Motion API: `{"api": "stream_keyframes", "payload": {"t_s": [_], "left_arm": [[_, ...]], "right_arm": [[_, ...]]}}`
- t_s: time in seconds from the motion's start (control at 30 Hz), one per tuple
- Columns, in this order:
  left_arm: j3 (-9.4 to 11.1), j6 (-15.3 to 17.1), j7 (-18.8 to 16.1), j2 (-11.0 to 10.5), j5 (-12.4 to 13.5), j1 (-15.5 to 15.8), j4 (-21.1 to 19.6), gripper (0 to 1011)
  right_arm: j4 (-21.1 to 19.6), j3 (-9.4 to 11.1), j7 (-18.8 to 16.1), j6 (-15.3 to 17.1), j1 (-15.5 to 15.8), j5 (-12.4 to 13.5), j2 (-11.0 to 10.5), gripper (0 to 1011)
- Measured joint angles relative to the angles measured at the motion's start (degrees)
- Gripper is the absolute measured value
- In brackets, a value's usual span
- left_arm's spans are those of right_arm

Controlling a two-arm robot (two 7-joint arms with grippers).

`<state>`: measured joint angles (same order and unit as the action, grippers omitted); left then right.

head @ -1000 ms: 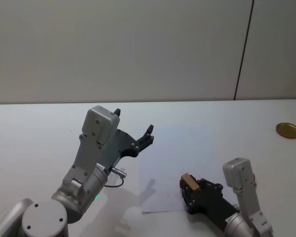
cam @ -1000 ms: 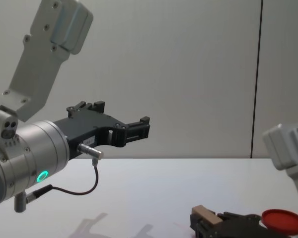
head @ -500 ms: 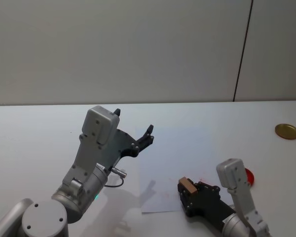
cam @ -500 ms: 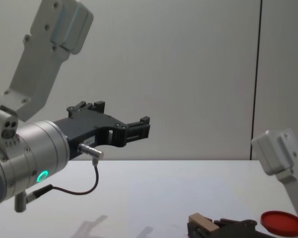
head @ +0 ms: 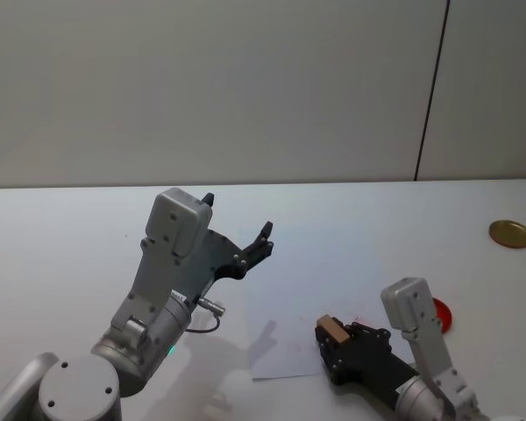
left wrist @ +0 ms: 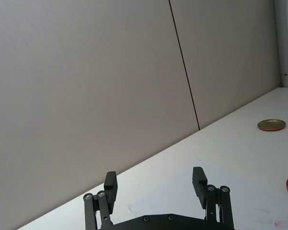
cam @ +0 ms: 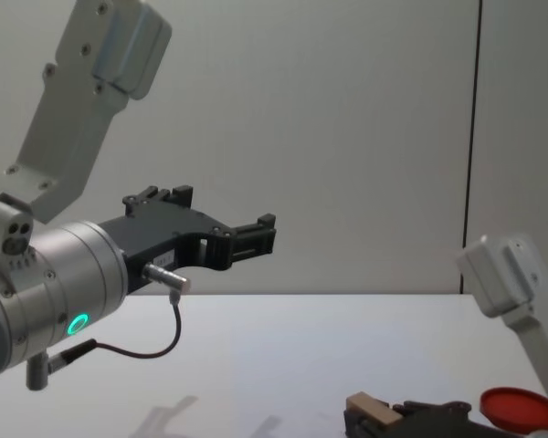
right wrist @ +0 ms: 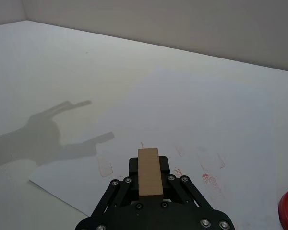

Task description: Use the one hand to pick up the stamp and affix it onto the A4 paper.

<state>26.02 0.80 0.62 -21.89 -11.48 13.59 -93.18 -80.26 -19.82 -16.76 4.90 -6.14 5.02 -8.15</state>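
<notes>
Stamp [head: 335, 330], a small tan wooden block, sits clamped between the black jaws of the right gripper [head: 330, 340], low and right of centre in the head view. One end of the block juts out past the jaw tips. The gripper reaches in from the lower right corner, with its white boxy arm link rising just to the right of it. In the chest view the block lies along the bottom edge, right of centre, low over the table [head: 53, 237]; whether it touches the sheet I cannot tell.

Under and ahead of the gripper lies the A4 paper [head: 324, 267], flat on the white table at centre frame in the head view. The stamp is over the sheet's lower part, near its bottom edge. The right wrist view shows faint red stamp marks [right wrist: 206, 176] on the paper, just beyond and beside the block.

A red disc [head: 439, 314] rests on the table just right of the paper, partly behind the right arm link. A gold disc [head: 511, 233] lies well apart, at the right edge of the head view.

The left gripper [head: 237, 216] hangs in the air left of centre, clear of the table, its jaws spread apart and holding nothing.
</notes>
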Motion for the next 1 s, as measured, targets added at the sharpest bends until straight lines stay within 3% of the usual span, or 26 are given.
{"api": "stream_keyframes", "payload": {"t_s": [0.6, 1.0], "left_arm": [[0.0, 0.0, 0.0, 0.0, 0.0, 0.0, 0.0, 993], [0.0, 0.0, 0.0, 0.0, 0.0, 0.0, 0.0, 993]], "right_arm": [[-7.3, 1.1, 2.0, -4.2, 2.3, 3.9, -1.5, 220], [-10.4, 2.4, 4.6, -4.7, 3.6, 4.1, -3.3, 220]]}}
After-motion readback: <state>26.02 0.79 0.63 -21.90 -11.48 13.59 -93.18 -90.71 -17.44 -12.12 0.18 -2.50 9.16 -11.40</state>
